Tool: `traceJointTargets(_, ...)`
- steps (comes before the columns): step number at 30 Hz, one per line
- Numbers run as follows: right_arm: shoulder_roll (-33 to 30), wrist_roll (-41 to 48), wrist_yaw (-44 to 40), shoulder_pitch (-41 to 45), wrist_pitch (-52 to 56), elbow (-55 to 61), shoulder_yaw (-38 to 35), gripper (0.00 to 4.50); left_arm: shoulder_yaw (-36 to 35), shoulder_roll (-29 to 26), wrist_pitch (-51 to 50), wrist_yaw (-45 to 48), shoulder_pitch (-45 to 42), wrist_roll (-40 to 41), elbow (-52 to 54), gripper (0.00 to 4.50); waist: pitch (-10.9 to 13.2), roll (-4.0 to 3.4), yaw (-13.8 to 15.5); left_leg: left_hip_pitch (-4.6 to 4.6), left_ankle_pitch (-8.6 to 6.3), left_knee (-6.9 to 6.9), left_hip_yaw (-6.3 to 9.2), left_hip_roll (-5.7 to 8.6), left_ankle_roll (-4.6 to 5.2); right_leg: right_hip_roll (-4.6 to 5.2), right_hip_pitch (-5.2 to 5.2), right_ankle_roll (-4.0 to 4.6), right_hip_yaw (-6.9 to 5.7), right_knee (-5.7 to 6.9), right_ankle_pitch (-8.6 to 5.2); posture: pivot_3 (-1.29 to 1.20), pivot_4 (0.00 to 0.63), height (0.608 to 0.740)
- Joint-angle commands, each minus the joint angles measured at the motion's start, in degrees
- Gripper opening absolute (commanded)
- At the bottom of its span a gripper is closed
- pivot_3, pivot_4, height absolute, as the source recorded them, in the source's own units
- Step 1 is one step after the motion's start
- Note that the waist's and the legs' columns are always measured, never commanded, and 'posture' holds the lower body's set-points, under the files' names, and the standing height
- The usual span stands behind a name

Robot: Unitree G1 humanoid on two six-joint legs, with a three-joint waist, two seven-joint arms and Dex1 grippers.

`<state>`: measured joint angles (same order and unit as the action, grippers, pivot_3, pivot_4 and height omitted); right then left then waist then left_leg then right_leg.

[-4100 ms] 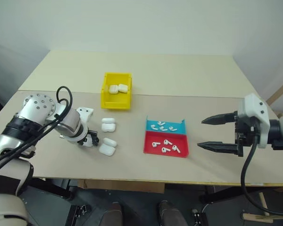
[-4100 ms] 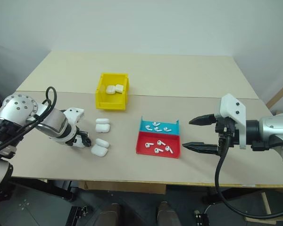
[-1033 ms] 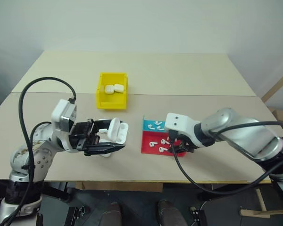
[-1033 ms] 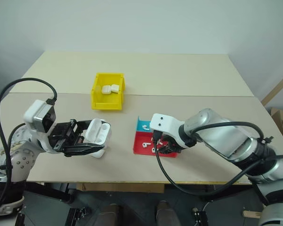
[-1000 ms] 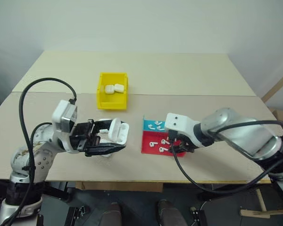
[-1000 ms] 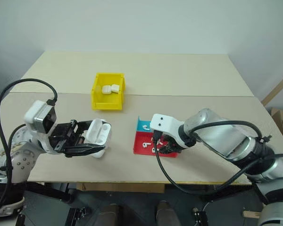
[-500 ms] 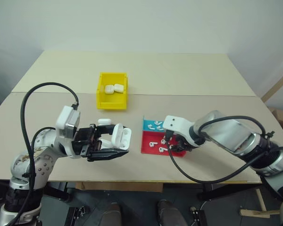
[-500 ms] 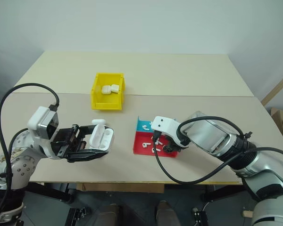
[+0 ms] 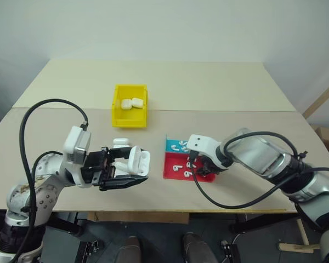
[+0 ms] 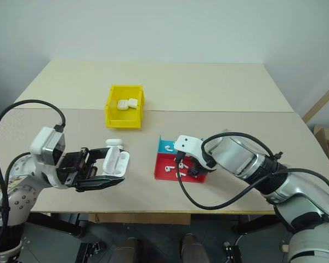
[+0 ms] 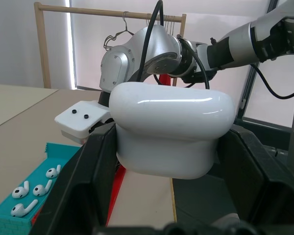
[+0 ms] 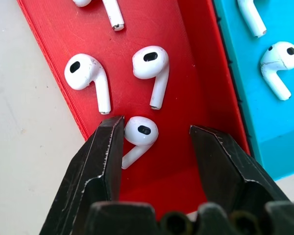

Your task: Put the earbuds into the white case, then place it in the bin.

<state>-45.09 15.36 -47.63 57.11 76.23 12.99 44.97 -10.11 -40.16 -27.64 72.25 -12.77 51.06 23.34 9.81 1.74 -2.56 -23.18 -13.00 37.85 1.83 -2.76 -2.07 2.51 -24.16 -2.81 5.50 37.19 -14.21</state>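
While the left gripper (image 9: 132, 171) is clamped on the glossy white open-lidded earbud case (image 9: 138, 160) above the worktop (image 9: 208, 87), the right gripper (image 12: 157, 134) is spread around one tiny white plastic earbud (image 12: 138, 134) in the red tray section (image 12: 152, 29); the yellow plastic bin (image 9: 130, 106) sits beyond the left gripper.

Lab-like test room: bare beige table (image 9: 208, 87); plain white walls (image 9: 164, 27).

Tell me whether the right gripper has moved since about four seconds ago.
Yes. The right gripper has come in from the table's right edge to the red-and-blue tray, jaws now open around an earbud in its red part.
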Motion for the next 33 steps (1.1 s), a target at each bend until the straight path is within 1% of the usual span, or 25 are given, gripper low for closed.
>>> traceJointTargets(1, -0.7, -0.9, -1.4, 0.1, -0.3, 0.6, 1.7, 2.36, -1.4, -0.5, 0.8, -0.5, 0.3, 0.8, 2.0, 2.80, 0.0, 0.00, 0.0, 0.00, 0.00, 0.00, 0.00, 0.00, 0.00, 0.00, 0.00, 0.00, 0.00, 0.00, 0.00, 0.00, 0.150, 0.740)
traceJointTargets(3, -0.6, -1.2, -1.9, -0.1, -0.6, 0.8, 1.6, 1.95, -1.4, -0.6, 0.7, -0.5, 0.2, 0.8, 2.0, 2.80, 0.0, 0.00, 0.0, 0.00, 0.00, 0.00, 0.00, 0.00, 0.00, 0.00, 0.00, 0.00, 0.00, -0.01, 0.00, 0.00, 0.150, 0.740)
traceJointTargets(5, -0.4, -1.4, -2.0, -0.2, -0.4, 1.1, 1.5, 1.36, -1.6, -0.9, 0.7, -0.4, -0.2, 0.8, 1.6, 2.80, 0.0, 0.00, 0.0, 0.00, 0.00, 0.00, 0.00, 0.00, 0.00, 0.00, 0.01, 0.00, 0.00, -0.01, 0.00, 0.00, 0.150, 0.740)
traceJointTargets(6, -0.3, -1.4, -2.1, -0.3, -0.4, 1.3, 1.3, 0.96, -1.8, -1.1, 0.6, -0.3, -0.5, 1.0, 1.3, 2.80, 0.0, 0.00, 0.0, 0.00, 0.00, 0.00, 0.00, 0.00, 0.00, 0.00, 0.01, 0.00, 0.00, -0.01, 0.00, 0.00, 0.150, 0.740)
traceJointTargets(7, 0.0, -1.2, -2.1, -0.4, -0.1, 1.1, 0.8, 0.66, -2.0, -1.3, 0.6, 0.0, -0.8, 1.1, 0.9, 2.80, 0.0, 0.00, 0.0, 0.02, 0.00, 0.00, 0.00, 0.00, 0.00, 0.00, 0.02, 0.00, 0.00, 0.00, 0.00, 0.00, 0.150, 0.740)
traceJointTargets(12, -0.1, -0.3, -1.9, -0.7, 0.9, 2.8, -2.3, 0.61, -1.8, -1.5, 1.5, 1.1, -0.5, 0.4, -0.4, 2.80, 0.0, 0.00, 0.0, 0.00, 0.00, 0.00, 0.00, 0.00, 0.00, 0.00, 0.00, 0.00, 0.00, -0.01, 0.00, 0.00, 0.150, 0.740)
traceJointTargets(15, -1.2, 1.0, -1.9, -1.1, 1.7, 5.5, -7.2, 0.61, -1.0, -1.0, 2.0, 1.4, -0.7, -0.1, -0.5, 2.80, 0.0, -0.01, 0.0, -0.05, 0.00, -0.01, 0.00, 0.00, 0.00, 0.00, -0.04, 0.00, 0.00, -0.01, 0.00, 0.00, 0.150, 0.740)
traceJointTargets(16, -2.2, 2.7, -2.7, -1.5, 1.8, 7.5, -12.3, 0.61, -0.5, -0.8, 1.8, 1.3, -1.6, 0.0, -0.7, 2.80, 0.0, -0.01, 0.1, -0.08, 0.00, -0.01, 0.00, 0.00, 0.00, 0.01, -0.07, 0.00, 0.00, -0.01, 0.00, 0.00, 0.150, 0.740)
traceJointTargets(18, -3.4, 5.5, -3.9, -1.9, 2.5, 10.1, -19.6, 0.61, 0.0, -0.8, 1.2, 0.9, -3.0, 0.4, -1.1, 2.80, 0.0, -0.01, 0.2, -0.12, 0.00, -0.01, 0.01, 0.01, 0.00, 0.01, -0.09, 0.00, -0.01, -0.02, 0.00, 0.00, 0.150, 0.740)
traceJointTargets(20, -4.2, 9.9, -5.1, -3.6, 2.4, 14.7, -32.1, 0.61, 0.8, -1.0, -0.8, 0.7, -5.9, 1.6, -2.7, 2.80, 0.0, 0.00, 0.6, -0.12, 0.00, -0.01, 0.01, 0.01, 0.00, 0.01, -0.07, 0.00, -0.02, -0.03, 0.00, 0.00, 0.150, 0.740)
traceJointTargets(21, -3.9, 11.6, -5.1, -4.1, 2.9, 15.9, -36.2, 0.61, 1.1, -1.1, -1.7, 0.7, -7.0, 1.9, -3.3, 2.80, 0.0, 0.00, 0.6, -0.13, 0.00, -0.01, 0.04, 0.01, 0.00, 0.01, -0.06, -0.01, -0.06, -0.06, 0.00, 0.00, 0.150, 0.740)
traceJointTargets(22, -2.7, 12.3, -3.9, -5.5, 1.2, 17.8, -40.6, 0.61, 1.7, -1.4, -2.8, 1.0, -8.6, 1.9, -4.3, 2.80, 0.0, 0.00, 0.6, -0.10, 0.00, -0.01, 0.04, 0.01, 0.00, 0.01, -0.01, -0.01, -0.07, -0.06, 0.00, 0.00, 0.150, 0.740)
traceJointTargets(23, -1.7, 12.6, -2.7, -6.5, 0.0, 18.9, -43.0, 0.61, 2.1, -1.6, -3.5, 1.3, -9.6, 1.8, -5.0, 2.80, 0.0, 0.03, 0.6, -0.09, -0.01, -0.01, 0.05, 0.01, 0.01, 0.00, 0.00, -0.02, -0.06, -0.07, -0.01, 0.00, 0.150, 0.740)
traceJointTargets(25, 3.5, 10.9, 2.2, -11.2, -9.2, 22.1, -48.3, 0.61, 3.8, -1.9, -5.9, 1.2, -13.0, 1.3, -6.8, 2.80, 0.0, 0.12, 0.4, -0.04, -0.01, -0.02, 0.06, 0.00, 0.01, -0.01, 0.05, -0.02, -0.08, -0.07, -0.01, 0.00, 0.150, 0.740)
traceJointTargets(26, 5.6, 10.0, 4.2, -12.9, -12.6, 23.0, -49.5, 0.61, 4.3, -1.7, -6.4, 1.0, -14.2, 0.9, -7.4, 2.80, -0.1, 0.16, 0.2, -0.02, -0.01, -0.02, 0.07, 0.00, 0.02, -0.02, 0.07, -0.03, -0.08, -0.08, -0.01, 0.00, 0.150, 0.740)
traceJointTargets(27, 9.2, 9.4, 6.4, -14.8, -17.4, 23.9, -51.0, 0.61, 5.2, -1.4, -7.2, 1.0, -16.2, 0.7, -8.5, 2.80, -0.1, 0.16, 0.1, -0.04, -0.01, -0.01, 0.06, 0.00, 0.01, -0.02, 0.06, -0.08, -0.06, -0.06, -0.04, 0.00, 0.150, 0.740)
traceJointTargets(30, 15.5, 10.5, 9.6, -16.8, -24.2, 25.0, -52.3, 0.61, 6.4, -0.7, -8.0, 2.0, -20.0, 0.0, -12.3, 2.80, 0.0, 0.07, -0.2, -0.07, -0.01, -0.02, 0.01, 0.01, 0.01, -0.04, -0.03, -0.11, 0.01, 0.00, -0.01, 0.00, 0.150, 0.740)
traceJointTargets(33, 21.0, 13.5, 12.1, -15.6, -26.6, 24.9, -52.3, 0.61, 8.1, 0.3, -6.8, 3.4, -23.4, -2.2, -16.5, 2.80, 0.0, 0.05, -0.2, -0.05, -0.01, -0.04, 0.06, 0.00, 0.02, -0.05, -0.02, -0.03, -0.03, 0.01, 0.03, 0.00, 0.150, 0.740)
